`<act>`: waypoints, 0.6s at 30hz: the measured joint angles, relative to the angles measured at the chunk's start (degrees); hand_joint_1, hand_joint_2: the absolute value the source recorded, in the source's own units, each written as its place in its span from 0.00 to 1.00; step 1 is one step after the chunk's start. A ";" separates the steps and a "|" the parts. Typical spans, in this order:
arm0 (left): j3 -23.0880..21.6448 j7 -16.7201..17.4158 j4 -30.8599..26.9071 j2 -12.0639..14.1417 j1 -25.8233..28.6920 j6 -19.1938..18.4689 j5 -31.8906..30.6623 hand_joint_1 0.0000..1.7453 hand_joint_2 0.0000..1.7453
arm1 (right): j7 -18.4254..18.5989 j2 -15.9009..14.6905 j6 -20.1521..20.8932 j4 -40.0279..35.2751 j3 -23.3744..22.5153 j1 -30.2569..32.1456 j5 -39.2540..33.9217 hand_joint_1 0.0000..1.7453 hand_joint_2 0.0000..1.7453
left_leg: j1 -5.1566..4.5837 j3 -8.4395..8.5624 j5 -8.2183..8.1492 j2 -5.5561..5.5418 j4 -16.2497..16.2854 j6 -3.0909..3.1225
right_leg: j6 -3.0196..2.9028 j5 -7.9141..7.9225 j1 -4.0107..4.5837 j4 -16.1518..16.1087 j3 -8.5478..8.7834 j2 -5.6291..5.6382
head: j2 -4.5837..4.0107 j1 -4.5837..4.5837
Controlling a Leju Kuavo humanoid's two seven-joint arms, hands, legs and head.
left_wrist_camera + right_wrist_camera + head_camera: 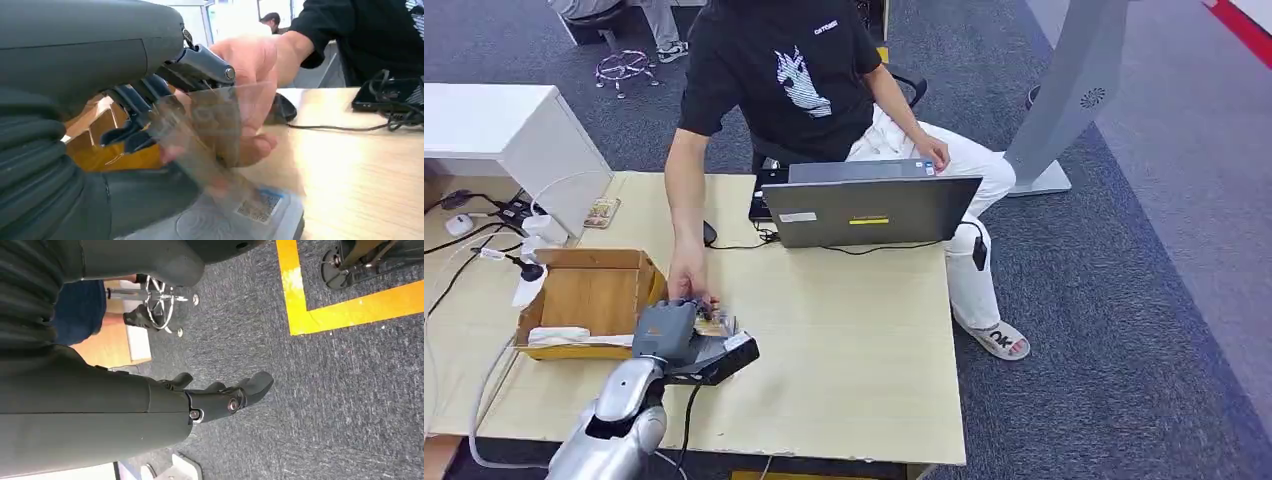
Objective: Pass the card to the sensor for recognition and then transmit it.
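My left hand (pixel 666 328) is over the black sensor box (pixel 724 355) near the table's front left. It holds the card (pixel 714 325) just above the sensor. In the left wrist view the card (pixel 200 135) is blurred and looks glossy, held between my thumb (pixel 210 65) and darker fingers (pixel 130 125). A person's hand (pixel 250 65) grips the card from the other side. The sensor's grey top with a code label (pixel 260 207) lies right under the card. My right hand (pixel 220 395) hangs over the grey carpet, fingers apart, with nothing in it.
A person (pixel 794 70) sits across the wooden table (pixel 854 340), an arm reaching to my left hand. An open cardboard box (pixel 589 295) stands just left of the sensor. A laptop (pixel 869 210), a mouse (pixel 709 233) and cables lie at the far side.
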 joint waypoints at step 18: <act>1.05 -0.11 1.94 -0.42 -0.60 3.21 0.00 1.00 1.00 | 0.02 0.00 0.09 0.00 -0.28 0.01 0.15 0.00 1.00 | 0.00 0.06 0.03 0.00 0.00 0.03 | 0.00 0.01 0.00 0.00 0.08 -0.02 | 0.00 0.02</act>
